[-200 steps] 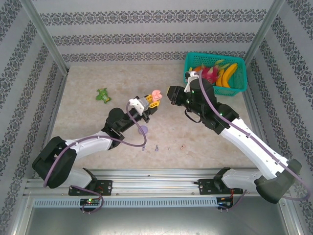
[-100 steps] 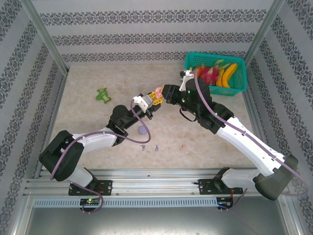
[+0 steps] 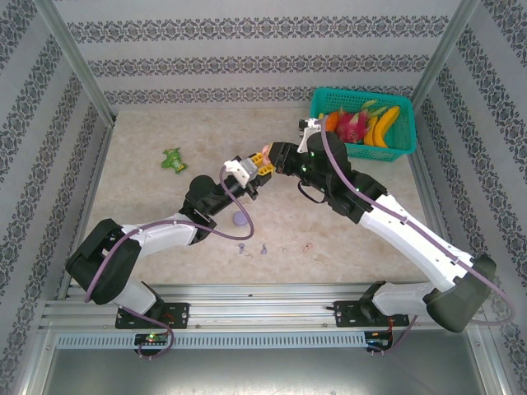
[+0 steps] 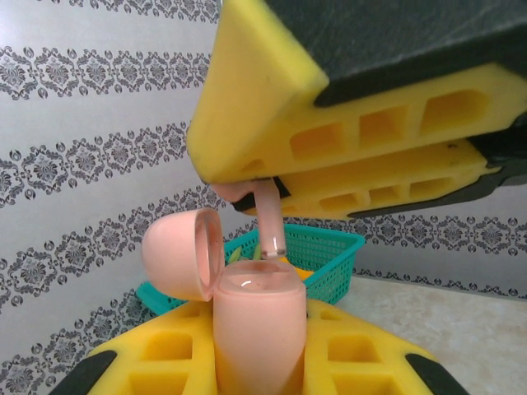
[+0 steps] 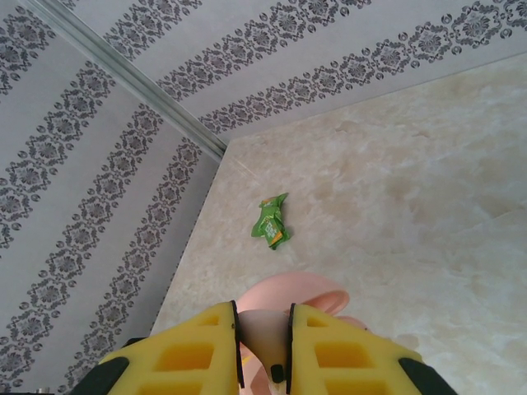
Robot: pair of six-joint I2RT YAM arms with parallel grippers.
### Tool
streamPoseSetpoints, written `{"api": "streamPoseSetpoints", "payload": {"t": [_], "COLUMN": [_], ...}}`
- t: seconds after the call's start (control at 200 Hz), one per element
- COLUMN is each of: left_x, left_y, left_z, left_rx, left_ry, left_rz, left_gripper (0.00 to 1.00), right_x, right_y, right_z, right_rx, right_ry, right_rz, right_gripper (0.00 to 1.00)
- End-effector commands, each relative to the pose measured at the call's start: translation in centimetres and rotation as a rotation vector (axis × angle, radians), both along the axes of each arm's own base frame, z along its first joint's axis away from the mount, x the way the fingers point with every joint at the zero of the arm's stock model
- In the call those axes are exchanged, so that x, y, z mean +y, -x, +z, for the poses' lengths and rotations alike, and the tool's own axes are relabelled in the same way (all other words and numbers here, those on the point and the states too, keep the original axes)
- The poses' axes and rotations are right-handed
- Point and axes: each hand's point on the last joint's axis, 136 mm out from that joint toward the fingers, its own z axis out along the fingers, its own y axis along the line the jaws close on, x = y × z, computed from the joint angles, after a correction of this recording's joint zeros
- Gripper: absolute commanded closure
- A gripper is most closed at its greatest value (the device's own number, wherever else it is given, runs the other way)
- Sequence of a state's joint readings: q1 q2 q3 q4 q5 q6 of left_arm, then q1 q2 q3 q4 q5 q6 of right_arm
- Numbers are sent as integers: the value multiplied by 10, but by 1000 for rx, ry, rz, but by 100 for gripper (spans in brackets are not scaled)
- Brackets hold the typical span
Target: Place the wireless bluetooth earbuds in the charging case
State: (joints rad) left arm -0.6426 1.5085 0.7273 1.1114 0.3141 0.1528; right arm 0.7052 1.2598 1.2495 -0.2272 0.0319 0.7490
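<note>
My left gripper (image 4: 259, 362) is shut on the pink charging case (image 4: 259, 325), held upright above the table with its lid (image 4: 177, 253) swung open to the left. My right gripper (image 5: 263, 319) is shut on a pale pink earbud (image 5: 262, 341). In the left wrist view that earbud's stem (image 4: 271, 224) points down, its tip just above the case's open top. In the top view the two grippers meet at the case (image 3: 265, 154). Two purple earbuds (image 3: 242, 247) (image 3: 263, 248) and a pale pink one (image 3: 307, 246) lie on the table in front.
A round purple case (image 3: 238, 219) lies on the table under the left arm. A green wrapper (image 3: 173, 160) sits at the back left. A teal basket (image 3: 362, 152) of fruit stands at the back right, close behind the right arm.
My right gripper has moved left with the earbud until it is over the open case. The left arm rose slightly early on, then held still.
</note>
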Motion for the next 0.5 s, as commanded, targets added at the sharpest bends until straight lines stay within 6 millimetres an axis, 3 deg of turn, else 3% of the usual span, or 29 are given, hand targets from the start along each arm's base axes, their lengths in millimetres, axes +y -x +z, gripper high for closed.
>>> {"api": "streamPoseSetpoints", "payload": {"t": [0.0, 0.495], "left_x": [-5, -5], "left_y": [12, 13], "left_z": [34, 37], "left_rx": [-82, -80], "left_ry": [66, 73], "left_rz": [-43, -49], "left_gripper": [100, 100], "right_x": [4, 0], "right_y": [-1, -4], "right_z": [-3, -16], "right_rx": [2, 6], "right_ry": [-13, 34], "right_rz": [-1, -9], "right_gripper": [83, 84]}}
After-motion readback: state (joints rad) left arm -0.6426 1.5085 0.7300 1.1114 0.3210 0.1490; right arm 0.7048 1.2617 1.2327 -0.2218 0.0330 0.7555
